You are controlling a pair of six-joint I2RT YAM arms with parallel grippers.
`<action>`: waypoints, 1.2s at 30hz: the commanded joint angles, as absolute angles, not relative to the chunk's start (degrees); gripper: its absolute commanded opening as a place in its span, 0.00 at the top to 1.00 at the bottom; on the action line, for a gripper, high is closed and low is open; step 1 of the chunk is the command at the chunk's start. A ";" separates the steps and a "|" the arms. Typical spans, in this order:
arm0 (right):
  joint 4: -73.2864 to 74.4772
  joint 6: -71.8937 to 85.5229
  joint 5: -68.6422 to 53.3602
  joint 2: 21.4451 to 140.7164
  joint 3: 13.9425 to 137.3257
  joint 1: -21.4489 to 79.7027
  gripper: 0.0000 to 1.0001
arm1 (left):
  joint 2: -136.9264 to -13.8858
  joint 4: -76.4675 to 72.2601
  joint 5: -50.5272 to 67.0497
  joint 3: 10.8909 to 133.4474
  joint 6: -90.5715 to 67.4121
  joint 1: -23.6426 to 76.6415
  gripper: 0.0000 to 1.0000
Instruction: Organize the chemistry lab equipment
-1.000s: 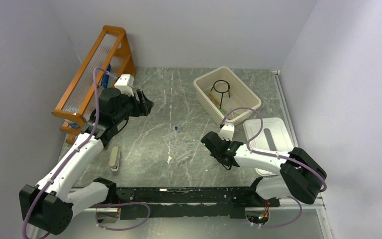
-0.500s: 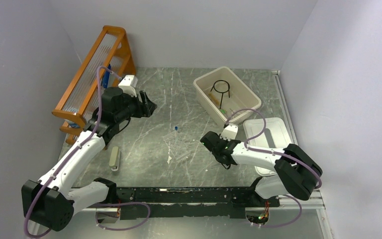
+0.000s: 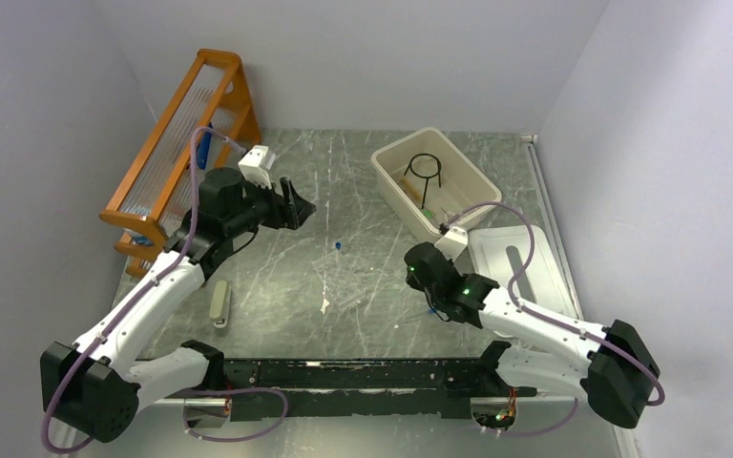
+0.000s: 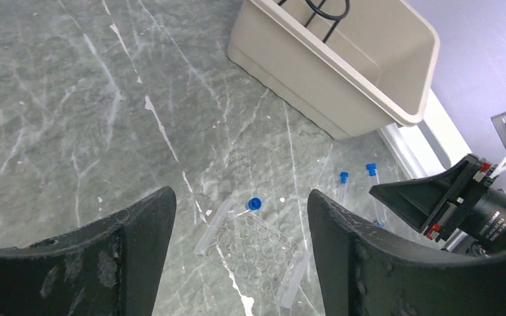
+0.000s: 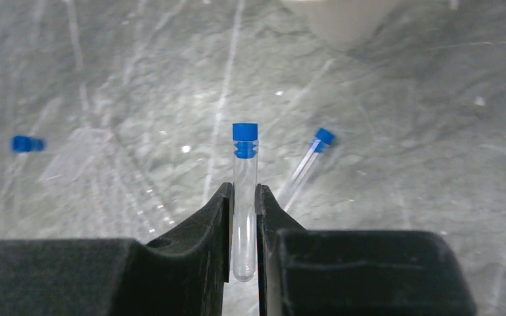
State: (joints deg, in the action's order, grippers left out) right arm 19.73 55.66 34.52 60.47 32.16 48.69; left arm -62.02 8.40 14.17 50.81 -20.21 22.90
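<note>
Nearest the arm bases, a small beige bar (image 3: 219,303) lies on the tabletop (image 3: 277,277) beside the left arm. A white triangle (image 3: 324,305) lies further in, toward the middle.

To the right of the triangle, the right gripper (image 5: 244,197) has its jaws pinched narrow on a clear tube (image 5: 244,171). They grip the tube's lower body, so its blue cap (image 5: 245,140) sticks out past the fingertips. Just beyond it in the right wrist view, a second capped tube (image 5: 306,164) lies loose and slanted on the tabletop.

In the middle of the tabletop, a clear well plate (image 4: 253,253) lies flat, with a small blue-capped piece (image 4: 254,203) just beside its far corner.

The left gripper (image 4: 238,196) hangs above the tabletop left of centre, pointing toward the right side. Its jaws are spread wide with nothing between them, and in its own wrist view the well plate shows through the gap.

On the right, a white lid (image 3: 520,262) lies flat, and the right arm reaches across its near part. Beyond the lid sits a beige bin (image 3: 391,186), set at an angle. A black wire ring with stem (image 3: 425,167) stands inside it, and the rest of what is in the bin is too small to tell.

Farthest back on the left, an orange wooden rack (image 3: 239,105) stands along the wall, well apart from the bin.
</note>
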 commanded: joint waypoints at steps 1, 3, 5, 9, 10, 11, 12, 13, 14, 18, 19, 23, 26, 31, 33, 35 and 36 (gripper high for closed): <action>10.04 50.92 25.99 56.32 29.97 48.30 0.92 | -60.50 6.50 18.24 50.50 -21.73 24.08 0.21; 3.55 50.19 20.96 53.73 28.39 48.33 0.92 | -60.15 6.04 19.82 49.55 -23.47 25.18 0.16; -2.42 49.99 16.82 51.83 27.24 48.33 0.92 | -59.87 6.04 18.97 48.60 -25.79 27.07 0.14; -11.26 50.51 13.05 52.05 28.48 48.34 0.92 | -58.23 1.57 19.60 44.99 -32.28 30.56 0.14; -13.49 50.49 12.72 52.55 29.07 48.34 0.92 | -57.66 -1.05 20.47 43.75 -34.55 31.26 0.16; -15.53 50.87 11.95 53.30 29.66 48.34 0.92 | -57.11 -3.27 21.40 42.76 -36.67 31.86 0.17; -17.26 51.28 11.44 54.10 30.56 48.33 0.92 | -56.72 -6.16 22.11 41.78 -39.39 32.43 0.18; -18.44 51.37 11.24 54.94 31.56 48.34 0.92 | -56.31 -8.64 22.89 40.75 -41.63 33.09 0.18; -19.96 51.66 10.91 55.71 32.38 48.32 0.92 | -55.91 -11.47 23.90 39.48 -43.51 33.65 0.19; -25.42 54.15 9.46 58.23 34.33 48.34 0.91 | -57.09 -17.11 28.20 39.26 -47.69 35.23 0.16; -26.19 54.89 9.16 58.72 34.84 48.24 0.91 | -57.79 -16.61 29.31 40.15 -47.47 35.29 0.16; -28.64 57.08 7.80 59.82 35.81 48.17 0.91 | -59.63 -15.70 30.68 42.42 -47.16 35.42 0.18; -30.38 58.99 6.59 60.45 35.75 47.99 0.90 | -60.80 -17.01 31.01 42.60 -47.75 35.58 0.24; -31.66 60.95 4.47 61.24 35.69 47.82 0.90 | -62.34 -20.67 32.52 42.08 -49.09 36.06 0.39; -31.90 61.23 4.14 61.43 35.56 47.77 0.90 | -62.61 -21.26 32.90 41.93 -48.87 36.28 0.44; -32.22 61.34 4.02 61.35 35.28 47.65 0.90 | -62.67 -20.75 32.89 42.01 -48.06 36.55 0.51; -32.21 61.47 4.03 61.27 35.16 47.57 0.90 | -62.60 -20.54 32.75 42.01 -47.57 36.68 0.55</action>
State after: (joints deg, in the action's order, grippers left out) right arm -29.41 60.12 5.21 61.36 34.52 48.27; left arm -62.70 -17.02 30.55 40.86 -48.31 35.77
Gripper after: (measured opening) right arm 0.175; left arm 0.503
